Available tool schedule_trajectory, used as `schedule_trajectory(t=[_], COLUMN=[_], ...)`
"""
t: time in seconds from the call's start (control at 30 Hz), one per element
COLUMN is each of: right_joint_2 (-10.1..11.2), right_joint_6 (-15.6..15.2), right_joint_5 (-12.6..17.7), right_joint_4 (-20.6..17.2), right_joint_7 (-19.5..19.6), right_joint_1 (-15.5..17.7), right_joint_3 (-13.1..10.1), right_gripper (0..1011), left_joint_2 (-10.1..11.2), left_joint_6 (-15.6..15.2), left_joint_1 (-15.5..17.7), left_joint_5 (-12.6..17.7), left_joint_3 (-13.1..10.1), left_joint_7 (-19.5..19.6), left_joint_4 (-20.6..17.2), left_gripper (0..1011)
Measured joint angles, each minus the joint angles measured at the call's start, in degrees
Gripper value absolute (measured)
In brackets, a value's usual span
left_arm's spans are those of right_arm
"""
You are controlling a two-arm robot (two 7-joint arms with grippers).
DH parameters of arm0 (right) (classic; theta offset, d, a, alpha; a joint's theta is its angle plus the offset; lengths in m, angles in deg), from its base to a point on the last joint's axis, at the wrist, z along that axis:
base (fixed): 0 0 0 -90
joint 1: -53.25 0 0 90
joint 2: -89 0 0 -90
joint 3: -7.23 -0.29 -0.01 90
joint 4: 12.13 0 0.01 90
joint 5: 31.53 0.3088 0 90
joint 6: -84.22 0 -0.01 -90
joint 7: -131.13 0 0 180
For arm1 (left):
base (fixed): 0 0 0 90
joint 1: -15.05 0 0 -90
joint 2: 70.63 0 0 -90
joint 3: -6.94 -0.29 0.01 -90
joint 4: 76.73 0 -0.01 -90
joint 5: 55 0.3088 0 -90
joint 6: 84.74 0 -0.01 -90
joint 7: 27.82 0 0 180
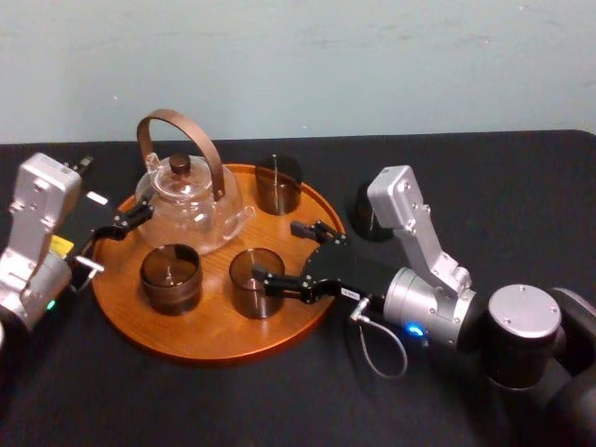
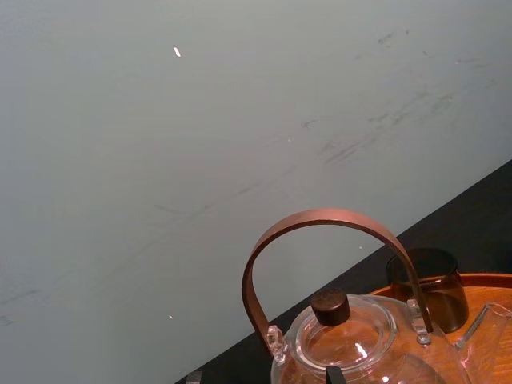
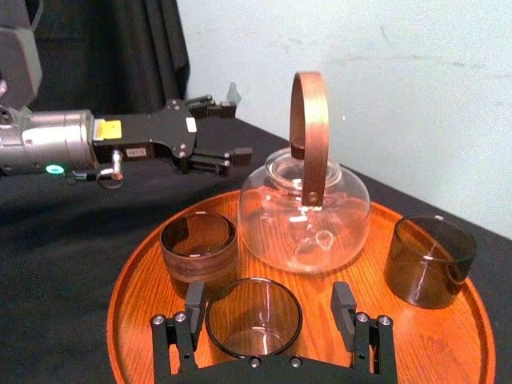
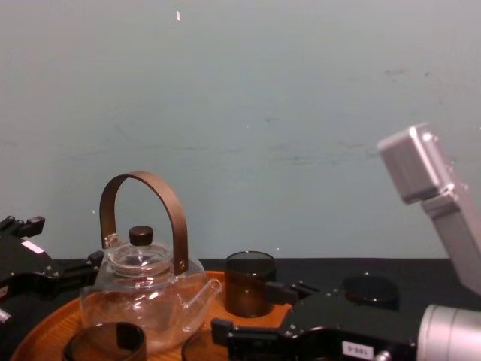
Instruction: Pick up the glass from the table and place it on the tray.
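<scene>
Your table (image 1: 521, 186) carries the tray (image 1: 209, 340). The teapot (image 1: 191, 209) sits at the tray's 11 o'clock. Your left gripper (image 1: 121, 240) hangs released at 9 o'clock beside it. Your right gripper (image 3: 268, 298) reaches in from 4 o'clock, fingers spread, unclenched. On the table, to the tray's right, stands the glass (image 1: 244, 296).

Silver arm links (image 1: 424, 233) carry black fingers (image 1: 275, 282), a grey cable loop (image 1: 403, 350) and a blue light (image 1: 413, 330).
</scene>
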State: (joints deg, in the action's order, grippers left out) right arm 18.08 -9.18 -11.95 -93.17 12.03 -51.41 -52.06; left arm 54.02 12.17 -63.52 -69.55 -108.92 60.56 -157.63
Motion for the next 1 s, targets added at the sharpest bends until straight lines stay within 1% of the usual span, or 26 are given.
schedule_trajectory(t=[0.33,0.4,0.43,0.47,0.67,0.7,0.77,0.8,0.87,0.9,0.97,1.0], right_joint_2=[2.9,3.66,4.36,4.36,7.17,7.78,8.46,9.08,9.57,10.04,10.4,10.75], right_joint_6=[1.29,1.63,1.9,1.9,2.66,2.89,3.17,3.43,3.67,3.94,4.22,4.57], right_joint_5=[1.63,2.17,2.57,2.57,3.96,4.27,4.62,4.96,5.21,5.52,5.76,5.78], right_joint_4=[-5.48,-6.72,-7.67,-7.67,-10.73,-11.25,-11.78,-12.14,-12.36,-12.53,-12.63,-12.64], right_joint_7=[0.13,0.17,0.28,0.28,1.37,1.72,2.15,2.53,2.88,3.25,3.73,4.37], right_joint_1=[3.3,4.26,5.16,5.16,8.6,9.39,10.34,11.28,11.96,12.74,13.41,14.07], right_joint_3=[-1.52,-2.05,-2.57,-2.57,-5.11,-5.86,-6.76,-7.72,-8.53,-9.44,-10.39,-11.39], right_gripper=[1002,1002,1002,1002,1002,1002,1002,1003,1002,1002,1002,1002], left_joint_2=[0.0,0.0,0.0,0.0,0.0,0.0,0.0,0.0,0.0,0.0,0.0,0.0], left_joint_6=[0.0,0.0,0.0,0.0,0.0,0.0,0.0,0.0,0.0,0.0,0.0,0.0], left_joint_1=[0.0,0.0,0.0,0.0,0.0,0.0,0.0,0.0,0.0,0.0,0.0,0.0], left_joint_5=[0.0,0.0,0.0,0.0,0.0,0.0,0.0,0.0,0.0,0.0,0.0,0.0], left_joint_3=[0.0,0.0,0.0,0.0,0.0,0.0,0.0,0.0,0.0,-0.01,0.0,0.0], left_joint_7=[0.0,0.0,0.0,0.0,0.0,0.0,0.0,0.0,0.0,0.0,0.0,0.0], left_joint_4=[0.0,0.0,0.0,0.0,0.0,0.0,0.0,0.0,0.0,0.0,0.0,0.0], left_gripper=[1001,1001,1001,1001,1002,1001,1001,1001,1001,1001,1001,1002])
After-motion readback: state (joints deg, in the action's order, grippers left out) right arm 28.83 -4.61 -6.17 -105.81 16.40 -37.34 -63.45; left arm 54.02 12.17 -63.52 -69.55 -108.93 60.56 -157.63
